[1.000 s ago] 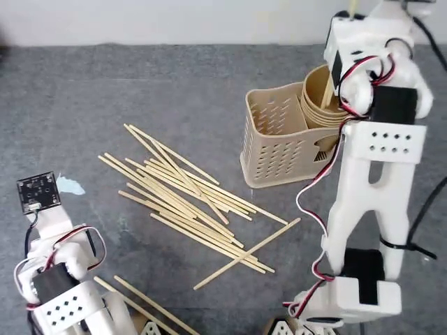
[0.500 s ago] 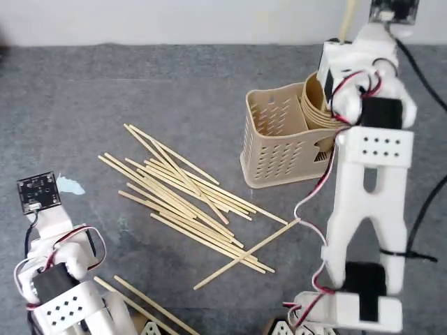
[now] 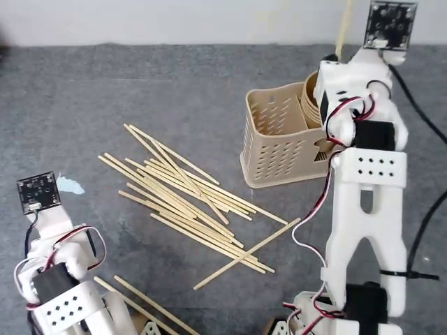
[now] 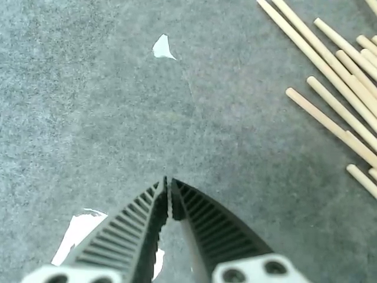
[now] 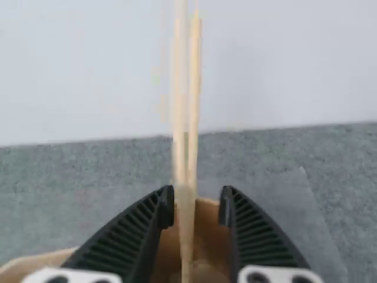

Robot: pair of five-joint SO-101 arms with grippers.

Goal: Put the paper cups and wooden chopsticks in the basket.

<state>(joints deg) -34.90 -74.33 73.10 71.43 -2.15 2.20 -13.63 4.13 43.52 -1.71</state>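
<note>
Above beige slotted plastic basket (image 3: 279,150) with right gripper (image 5: 197,194) released around upright pale wooden chopsticks (image 5: 184,118); well apart with left gripper (image 4: 168,186) clenched empty.

We find the paper cups (image 3: 309,105) in the basket (image 3: 279,150); loose chopsticks (image 3: 185,194) lie on the table (image 3: 140,84) to its left.

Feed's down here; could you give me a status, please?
Left gripper shut, empty. Right gripper open around upright chopsticks at basket. Chopstick pile on table.
</note>
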